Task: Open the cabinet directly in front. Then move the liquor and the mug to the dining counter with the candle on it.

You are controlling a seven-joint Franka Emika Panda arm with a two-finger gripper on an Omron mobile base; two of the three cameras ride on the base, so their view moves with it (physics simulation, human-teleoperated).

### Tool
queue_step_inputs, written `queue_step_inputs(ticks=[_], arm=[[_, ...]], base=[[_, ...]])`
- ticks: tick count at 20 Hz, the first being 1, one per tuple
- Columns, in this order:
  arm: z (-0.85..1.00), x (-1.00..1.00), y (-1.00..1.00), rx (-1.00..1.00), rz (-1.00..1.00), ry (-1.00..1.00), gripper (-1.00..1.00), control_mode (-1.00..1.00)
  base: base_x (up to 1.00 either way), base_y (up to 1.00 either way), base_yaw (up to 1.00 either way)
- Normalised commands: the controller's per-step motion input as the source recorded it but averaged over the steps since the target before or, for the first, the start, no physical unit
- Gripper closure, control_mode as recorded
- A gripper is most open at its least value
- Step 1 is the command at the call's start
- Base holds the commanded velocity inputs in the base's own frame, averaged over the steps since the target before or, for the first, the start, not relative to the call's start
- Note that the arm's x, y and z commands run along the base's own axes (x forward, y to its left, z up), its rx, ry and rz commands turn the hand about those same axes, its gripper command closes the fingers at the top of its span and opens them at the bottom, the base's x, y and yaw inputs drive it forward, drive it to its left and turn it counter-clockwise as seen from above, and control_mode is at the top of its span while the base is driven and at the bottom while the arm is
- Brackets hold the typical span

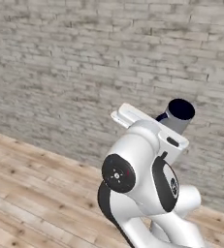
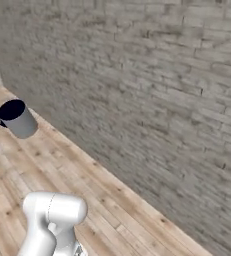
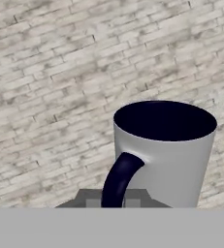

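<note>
- While the small white cylindrical mug with the dark navy inside and dark navy handle point(image 3: 165, 152) is carried in the air, it is seen close in the hand view, upright, with its handle turned toward the camera.
- The two-finger gripper point(image 3: 114, 202) is seen at the bottom of the hand view, and its jaws are pressed nearly together on the navy handle, so the mug is judged to be pinched by that handle.
- From the left base view, the mug point(image 1: 179, 115) is seen just beyond the white arm's upper link, tilted a little, with nothing beneath it.
- From the right base view, the mug point(image 2: 18, 118) is seen near the left edge, held clear above the pale wooden plank floor point(image 2: 82, 175).
- A grey-white brick wall point(image 1: 60, 72) is faced by both base cameras; no counter, cabinet, bottle or candle is seen.
- The step in hand is judged to be the carrying of the mug toward the dining counter.
- Next, the base is likely to need turning or driving until that counter is found, with the pinch kept firm and the mug kept level.
- Afterwards, the mug should be lowered onto a bare part of the slab, apart from the candle, before the jaws are spread.
</note>
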Motion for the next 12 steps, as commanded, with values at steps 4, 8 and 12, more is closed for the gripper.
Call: queue_step_inputs(ticks=[4,8,12], arm=[[0.0,0.0,0.0,0.0,0.0,0.0,1.0,1.0],[0.0,0.0,0.0,0.0,0.0,0.0,1.0,1.0],[0.0,0.0,0.0,0.0,0.0,0.0,1.0,1.0]], base=[[1.0,0.0,0.5],[1.0,0.0,0.52],[1.0,0.0,0.52]])
